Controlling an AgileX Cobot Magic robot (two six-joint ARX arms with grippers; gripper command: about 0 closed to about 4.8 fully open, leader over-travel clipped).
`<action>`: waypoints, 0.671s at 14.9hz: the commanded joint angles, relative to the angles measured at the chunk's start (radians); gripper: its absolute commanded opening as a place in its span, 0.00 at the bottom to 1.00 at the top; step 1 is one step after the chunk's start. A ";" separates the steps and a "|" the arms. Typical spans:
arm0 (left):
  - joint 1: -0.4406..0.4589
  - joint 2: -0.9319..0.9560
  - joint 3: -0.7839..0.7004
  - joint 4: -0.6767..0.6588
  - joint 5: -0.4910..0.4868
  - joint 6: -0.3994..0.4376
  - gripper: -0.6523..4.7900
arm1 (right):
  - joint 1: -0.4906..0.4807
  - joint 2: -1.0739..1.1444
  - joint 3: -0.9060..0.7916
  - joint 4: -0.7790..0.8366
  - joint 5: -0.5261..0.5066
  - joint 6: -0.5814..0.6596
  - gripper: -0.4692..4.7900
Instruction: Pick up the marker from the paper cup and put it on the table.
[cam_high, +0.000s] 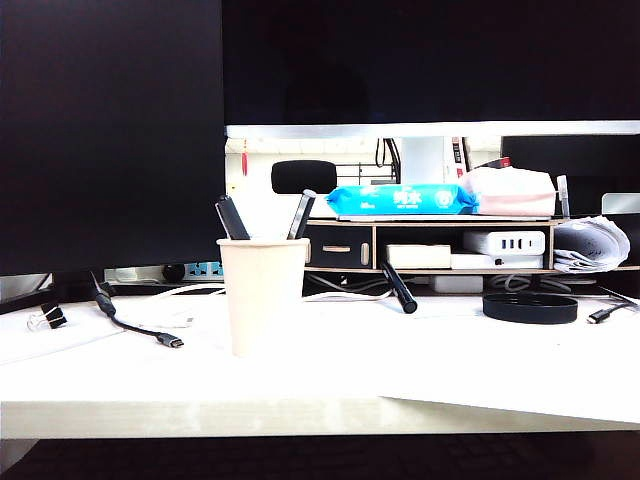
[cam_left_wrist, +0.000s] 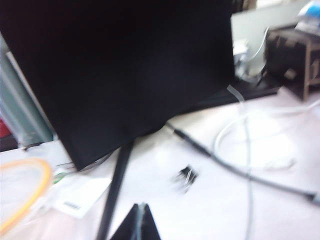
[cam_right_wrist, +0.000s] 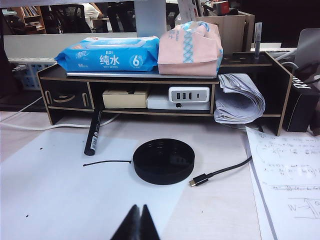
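The marker (cam_high: 398, 288) is down on the table (cam_high: 330, 370), leaning against the front of the wooden desk shelf (cam_high: 430, 245), at roughly two o'clock from the paper cup (cam_high: 263, 295) and well apart from it; the right wrist view catches the same pen (cam_right_wrist: 94, 133) with its top end propped at the shelf's lower edge (cam_right_wrist: 165, 112). The cup stands upright near the table's front, and two other pens poke out of it: a broad blunt one (cam_high: 231, 217) at the eleven o'clock side of the rim and a dark one with a pale grey end (cam_high: 301, 214) at one o'clock. A flat round black disc (cam_high: 530, 306) lies at three o'clock from the marker. On top of the shelf, a blue pack of wet wipes (cam_high: 402, 199) (with a pink tissue pack (cam_high: 512, 192) just beside it). A black cable (cam_high: 135, 325) and a binder clip (cam_high: 50, 317) sit at nine o'clock from the cup.

The right gripper (cam_right_wrist: 140, 222) hangs over the white table, its two dark fingers pressed together, nothing between them. The left gripper (cam_left_wrist: 139, 225) shows blurred, over the table beside a big black screen (cam_left_wrist: 120, 70), tips meeting in a point, holding nothing
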 joint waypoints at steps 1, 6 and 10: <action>0.084 0.000 0.000 -0.010 0.041 -0.080 0.11 | 0.002 0.000 0.002 0.017 -0.002 0.004 0.09; 0.224 0.000 0.001 -0.053 0.366 -0.241 0.11 | 0.002 0.000 0.002 0.017 -0.002 0.004 0.09; 0.225 0.000 0.001 -0.056 0.364 -0.251 0.11 | 0.002 0.000 0.002 0.017 -0.002 0.004 0.09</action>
